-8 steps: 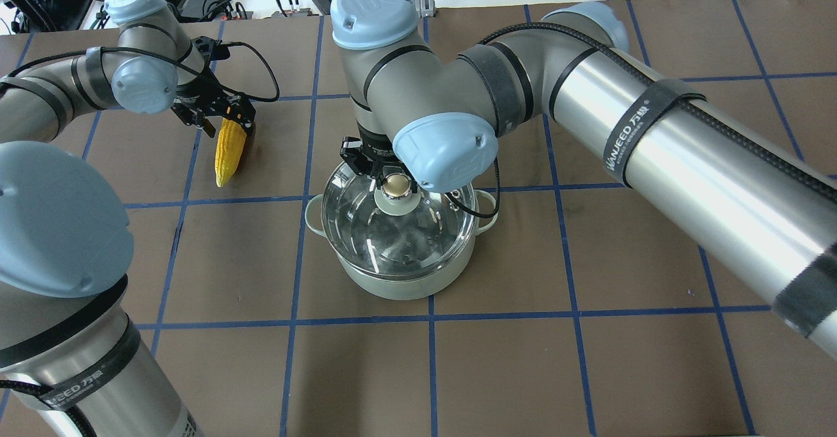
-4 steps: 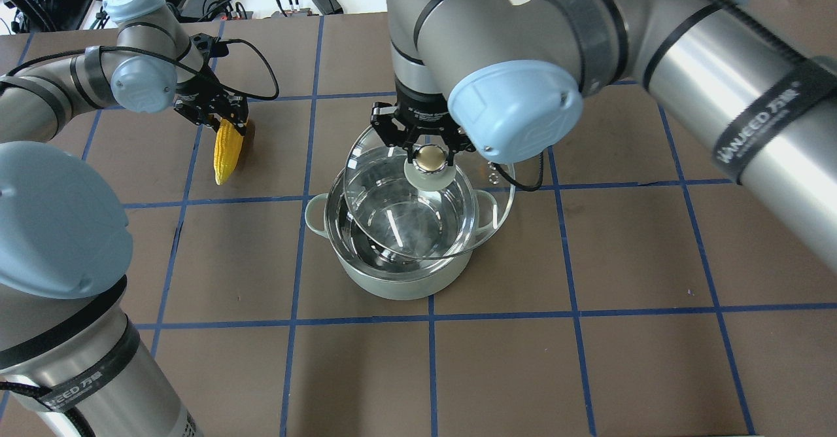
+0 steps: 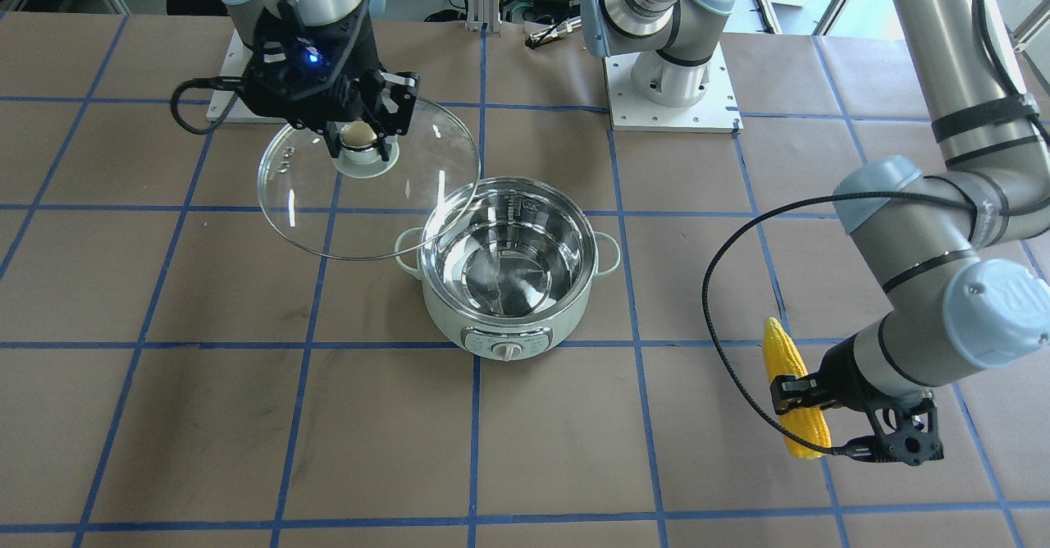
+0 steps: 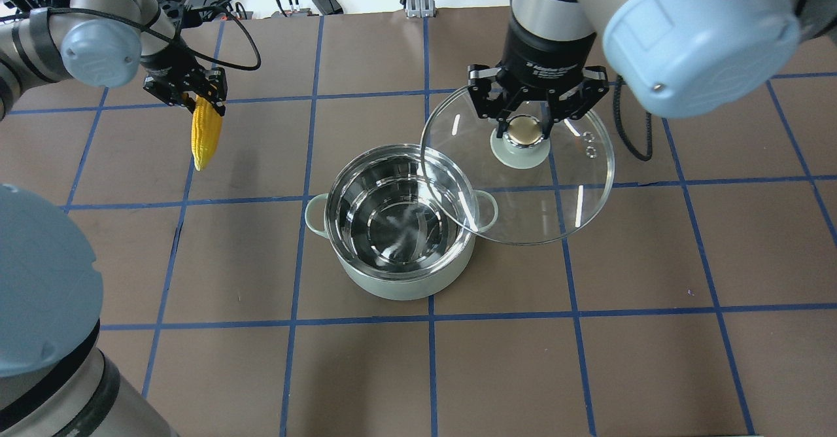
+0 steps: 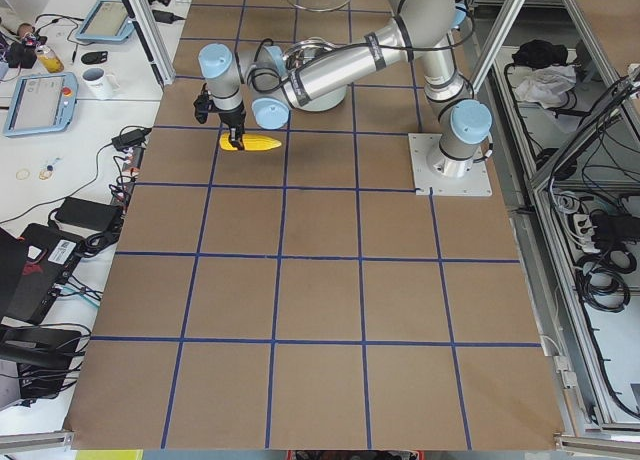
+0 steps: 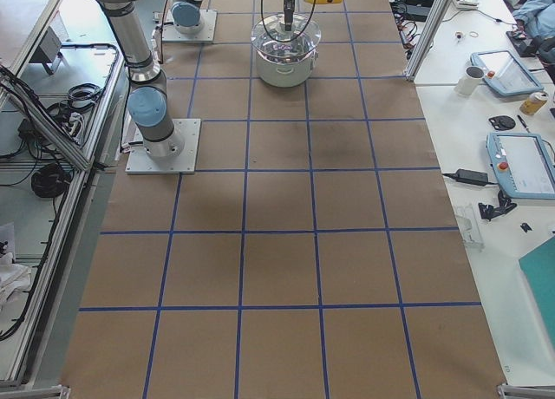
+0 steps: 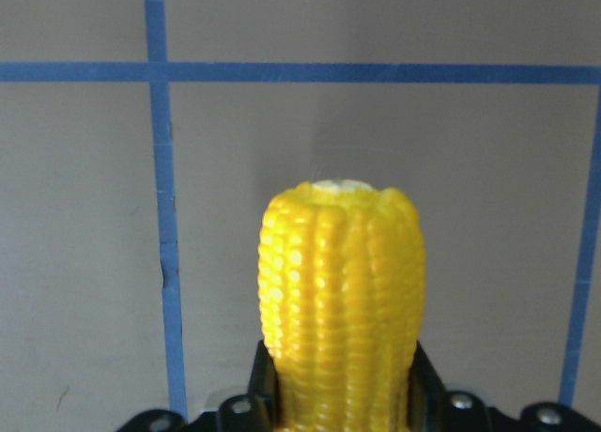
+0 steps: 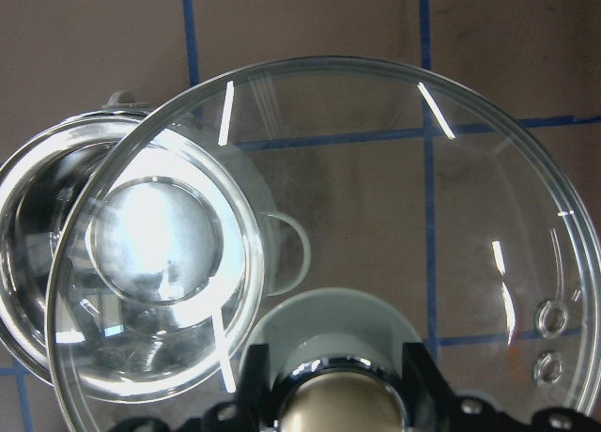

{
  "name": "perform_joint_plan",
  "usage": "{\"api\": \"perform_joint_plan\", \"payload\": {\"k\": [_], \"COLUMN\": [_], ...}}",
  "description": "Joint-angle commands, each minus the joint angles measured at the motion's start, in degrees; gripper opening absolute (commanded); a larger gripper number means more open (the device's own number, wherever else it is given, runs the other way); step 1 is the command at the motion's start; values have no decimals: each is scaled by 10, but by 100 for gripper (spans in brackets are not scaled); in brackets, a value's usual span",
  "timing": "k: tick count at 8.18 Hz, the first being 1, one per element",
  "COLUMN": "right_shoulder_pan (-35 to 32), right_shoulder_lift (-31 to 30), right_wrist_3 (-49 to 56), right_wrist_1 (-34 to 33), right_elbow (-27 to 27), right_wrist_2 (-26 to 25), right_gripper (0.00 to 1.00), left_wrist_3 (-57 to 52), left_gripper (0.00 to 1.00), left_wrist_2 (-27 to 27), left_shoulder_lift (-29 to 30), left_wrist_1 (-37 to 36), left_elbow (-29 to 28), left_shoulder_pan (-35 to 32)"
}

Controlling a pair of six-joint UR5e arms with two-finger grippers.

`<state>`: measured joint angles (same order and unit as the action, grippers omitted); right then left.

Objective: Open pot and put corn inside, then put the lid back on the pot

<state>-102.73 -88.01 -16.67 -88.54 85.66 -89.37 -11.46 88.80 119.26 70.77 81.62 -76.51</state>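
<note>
Pot: the pot [image 4: 402, 285] stands uncovered near the middle of the brown table [image 4: 588, 358], and its shiny steel inside shows. One loop handle points left and the other right. The grey panel [image 3: 504, 341] faces the far side, away from the robot.

Lid: the lid [image 4: 562, 192] is held in the air to the right of the pot and a little farther off. From overhead, its left edge overlaps the pot's right rim and right handle, which show through the glass. The rest of it lies over bare table.

Right gripper: the right gripper [image 4: 525, 126] points straight down. Its two fingers are closed from either side on the lid's gold knob [image 3: 358, 134] and carry the lid by it.

Left gripper: the left gripper [image 4: 198, 97] has its fingers clamped on the corn toward its blunt end. The rest of the cob juts out free.

Corn: the corn [image 4: 204, 135] is held over the table to the far left of the pot, well apart from it. Its tapered tip points toward the near side. The wrist camera shows only table and blue grid lines behind it. It hangs a little way above the table.
</note>
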Motion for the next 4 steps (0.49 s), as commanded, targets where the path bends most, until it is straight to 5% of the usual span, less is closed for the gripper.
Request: {"api": "perform_joint_plan", "payload": {"k": [1, 4], "right_shoulder_pan": [84, 100], "right_shoulder_lift": [-49, -54], "right_wrist_3": [108, 135], "right_wrist_1": [61, 72], "right_elbow": [-1, 1], "right_wrist_2": [-15, -12], "right_gripper": [37, 37], "left_wrist_3": [52, 183], "left_gripper": [0, 0], "left_wrist_2": [-4, -9], "left_shoulder_lift": [-69, -110], "left_wrist_1": [50, 61], "left_elbow": [1, 2], "left_shoulder_pan": [-21, -127]}}
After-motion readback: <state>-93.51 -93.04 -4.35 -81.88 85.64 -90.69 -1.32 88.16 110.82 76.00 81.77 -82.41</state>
